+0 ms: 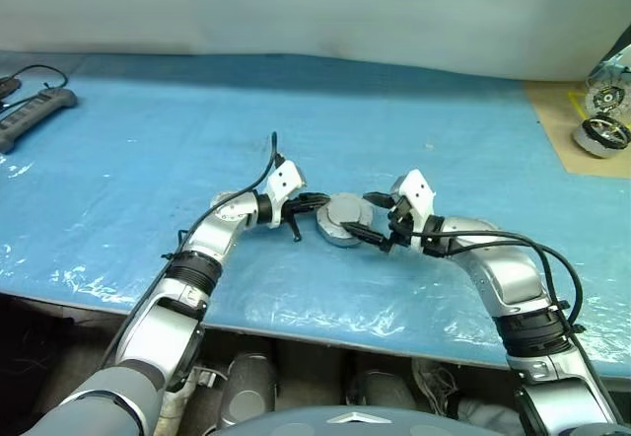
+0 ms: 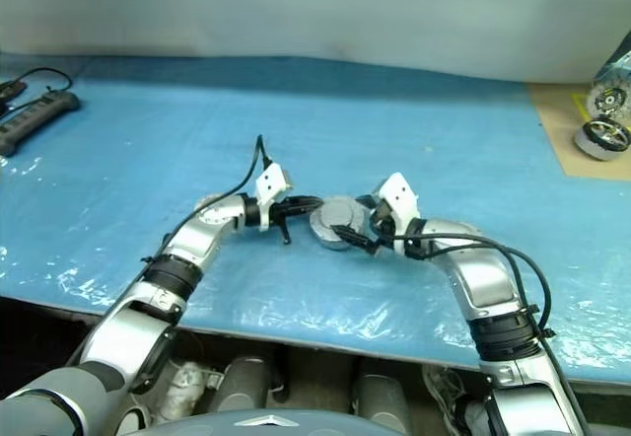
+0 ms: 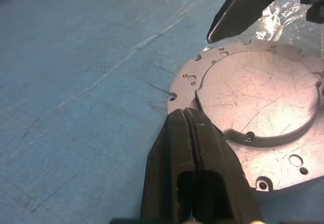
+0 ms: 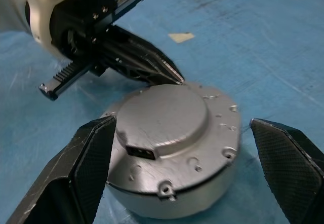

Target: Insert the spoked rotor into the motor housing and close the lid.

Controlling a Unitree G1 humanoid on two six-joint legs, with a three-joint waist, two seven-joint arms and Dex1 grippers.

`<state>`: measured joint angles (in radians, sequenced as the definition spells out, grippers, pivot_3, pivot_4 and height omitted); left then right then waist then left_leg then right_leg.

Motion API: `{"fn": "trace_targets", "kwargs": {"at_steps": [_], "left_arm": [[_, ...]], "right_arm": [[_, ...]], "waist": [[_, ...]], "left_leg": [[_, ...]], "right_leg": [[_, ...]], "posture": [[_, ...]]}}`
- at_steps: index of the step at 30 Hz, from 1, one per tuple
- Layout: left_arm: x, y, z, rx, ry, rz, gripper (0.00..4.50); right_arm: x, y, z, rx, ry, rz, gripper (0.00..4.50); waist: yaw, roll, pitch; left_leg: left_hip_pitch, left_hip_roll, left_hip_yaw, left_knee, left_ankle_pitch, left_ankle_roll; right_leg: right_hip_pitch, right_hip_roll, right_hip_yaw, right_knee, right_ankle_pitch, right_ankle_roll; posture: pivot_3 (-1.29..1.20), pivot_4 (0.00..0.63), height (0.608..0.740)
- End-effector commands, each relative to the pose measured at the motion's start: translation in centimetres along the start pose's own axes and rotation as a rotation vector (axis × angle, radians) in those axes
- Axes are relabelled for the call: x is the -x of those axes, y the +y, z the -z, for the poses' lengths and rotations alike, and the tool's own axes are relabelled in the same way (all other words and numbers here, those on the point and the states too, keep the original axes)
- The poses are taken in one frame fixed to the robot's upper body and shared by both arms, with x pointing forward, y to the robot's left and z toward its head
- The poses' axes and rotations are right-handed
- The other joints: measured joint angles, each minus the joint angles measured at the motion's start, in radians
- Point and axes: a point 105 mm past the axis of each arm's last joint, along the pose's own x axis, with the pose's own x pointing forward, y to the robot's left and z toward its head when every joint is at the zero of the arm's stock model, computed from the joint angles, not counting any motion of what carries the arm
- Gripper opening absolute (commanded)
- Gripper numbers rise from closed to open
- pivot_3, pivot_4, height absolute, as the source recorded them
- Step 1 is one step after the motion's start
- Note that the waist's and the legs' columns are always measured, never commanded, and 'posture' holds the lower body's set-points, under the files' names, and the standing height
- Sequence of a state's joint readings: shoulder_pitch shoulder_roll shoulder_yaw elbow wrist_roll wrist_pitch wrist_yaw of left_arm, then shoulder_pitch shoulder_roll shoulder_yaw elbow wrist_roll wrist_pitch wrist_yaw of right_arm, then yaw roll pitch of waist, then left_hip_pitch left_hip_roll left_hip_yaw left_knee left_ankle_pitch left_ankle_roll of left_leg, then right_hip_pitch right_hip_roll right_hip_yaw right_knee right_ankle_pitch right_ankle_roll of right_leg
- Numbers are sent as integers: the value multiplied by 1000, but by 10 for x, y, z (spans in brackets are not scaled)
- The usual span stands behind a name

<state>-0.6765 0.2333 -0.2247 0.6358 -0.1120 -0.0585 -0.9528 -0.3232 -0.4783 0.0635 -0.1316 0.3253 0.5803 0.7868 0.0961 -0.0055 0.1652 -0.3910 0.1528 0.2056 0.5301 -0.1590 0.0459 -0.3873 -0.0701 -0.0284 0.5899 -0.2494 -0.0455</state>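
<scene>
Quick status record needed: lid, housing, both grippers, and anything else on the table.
lid: plain face up, seated on the housing
housing: on the blue table cover, between the two grippers
left gripper: shut, tips at the lid's rim
right gripper: open wide, fingers either side of the housing, not gripping
rotor: not visible with the lid on
other items: power strip far left; black-rimmed motor units far right

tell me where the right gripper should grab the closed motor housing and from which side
Grip the motor housing across its round side wall, below the lid. Come level from the robot's right, where the open right gripper already straddles it. The shut left gripper sits at the opposite rim, and the flat, stepped top gives little to pinch.
</scene>
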Motion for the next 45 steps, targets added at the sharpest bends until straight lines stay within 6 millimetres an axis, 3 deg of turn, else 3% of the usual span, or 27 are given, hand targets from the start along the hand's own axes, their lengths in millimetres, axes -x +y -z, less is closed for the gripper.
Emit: {"fn": "trace_targets", "kwargs": {"at_steps": [1,5,11,17,21,24,35,39,45], "left_arm": [[1,-9,21,20,62,31,0],[2,-14,20,15,50,47,0],[-2,-8,0,89,-41,43,0],[-2,0,-3,91,-46,30,0],[4,0,-10,67,-49,42,0],[9,-2,-17,53,-50,51,0],[10,5,-25,64,-55,9,0],[12,18,-47,165,-150,-38,0],[11,4,-43,164,-152,2,0]], "right_arm": [[11,-5,-34,-22,-140,23,4488],[25,-12,-30,-129,-166,62,4488],[37,-16,-16,-272,-162,116,4488],[46,-13,20,-658,-133,98,4488],[55,-22,49,-785,-83,173,4488],[55,-18,65,-841,-20,172,4488],[34,5,56,-888,-21,45,4488],[35,4,54,-887,-28,51,4488],[36,1,57,-871,-11,72,4488]], "waist": [[0,0,0],[3,0,0],[6,1,1],[6,2,1],[4,2,1],[2,2,1],[-1,2,1],[-1,2,1],[-1,2,1]], "left_leg": [[-3,0,0,2,-1,1],[-14,0,0,13,-5,7],[-13,0,0,16,-5,5],[-10,0,0,16,-3,1],[-12,0,0,16,-3,1],[-13,0,0,16,-3,2],[-12,0,0,16,-2,0],[-12,0,0,16,-2,-1],[-11,0,0,16,-1,-2]], "right_leg": [[-2,0,0,2,1,1],[-10,-3,-2,11,1,2],[-10,-5,-2,13,-1,-1],[-7,-5,-2,15,-1,-1],[-9,-5,-2,15,-1,-1],[-10,-5,-2,15,-1,-1],[-9,-5,-3,16,-1,-1],[-10,-5,-3,16,-1,-1],[-9,-5,-3,16,-1,-1]], "posture": [[0,150,740],[0,150,740],[0,150,740],[0,150,740],[0,150,740],[0,150,740],[0,150,740],[0,150,740],[0,150,740]]}}
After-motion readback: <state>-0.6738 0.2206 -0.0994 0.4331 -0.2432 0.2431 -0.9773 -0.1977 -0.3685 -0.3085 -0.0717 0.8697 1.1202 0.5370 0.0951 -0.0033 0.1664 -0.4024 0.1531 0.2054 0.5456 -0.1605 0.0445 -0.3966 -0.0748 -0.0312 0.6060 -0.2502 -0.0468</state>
